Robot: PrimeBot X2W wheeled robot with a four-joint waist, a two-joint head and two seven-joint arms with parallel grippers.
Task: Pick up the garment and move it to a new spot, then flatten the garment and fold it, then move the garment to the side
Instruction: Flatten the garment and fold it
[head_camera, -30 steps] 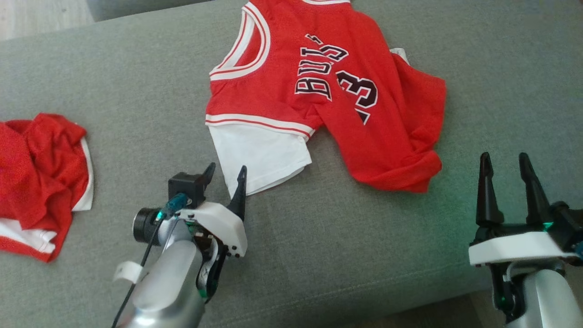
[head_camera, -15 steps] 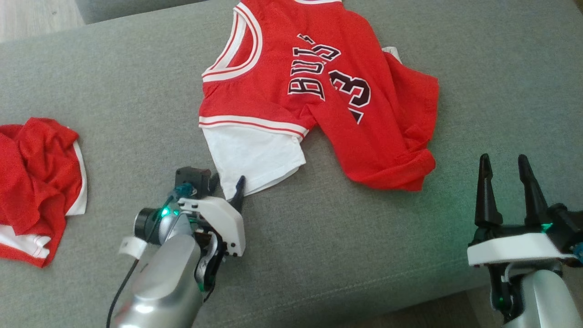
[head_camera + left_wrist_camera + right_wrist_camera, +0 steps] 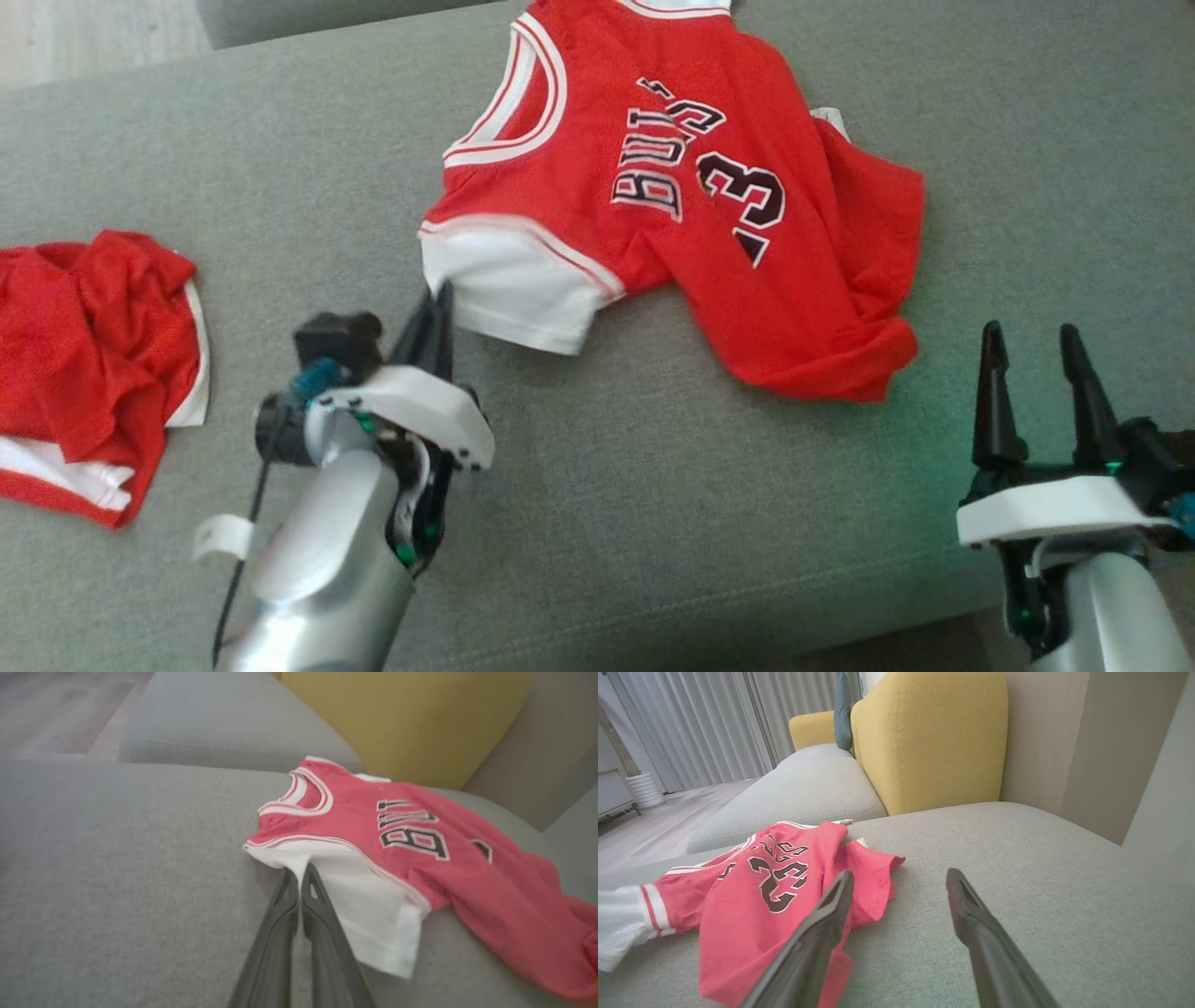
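Observation:
The garment (image 3: 672, 187) is a red basketball jersey with dark lettering and a white sleeve, lying crumpled on the grey sofa seat (image 3: 700, 485). My left gripper (image 3: 437, 291) is shut on the near edge of that white sleeve. In the left wrist view its fingers (image 3: 322, 914) lie pressed together, and the left gripper (image 3: 299, 870) meets the white cloth of the garment (image 3: 373, 826) at its tips. My right gripper (image 3: 1027, 329) stands open above the seat's front right, apart from the jersey's red hem. In the right wrist view the right gripper (image 3: 899, 873) holds nothing, and the garment (image 3: 761, 886) lies left of it.
Another crumpled red and white piece of clothing (image 3: 93, 355) lies at the seat's left edge. A yellow cushion (image 3: 929, 737) stands behind the seat, a second grey seat (image 3: 224, 723) beyond it. The seat's front edge runs along the bottom right.
My left gripper went from open to shut on the white sleeve and has moved forward. The sleeve is now bunched and drawn up toward the jersey. The right arm has stayed put.

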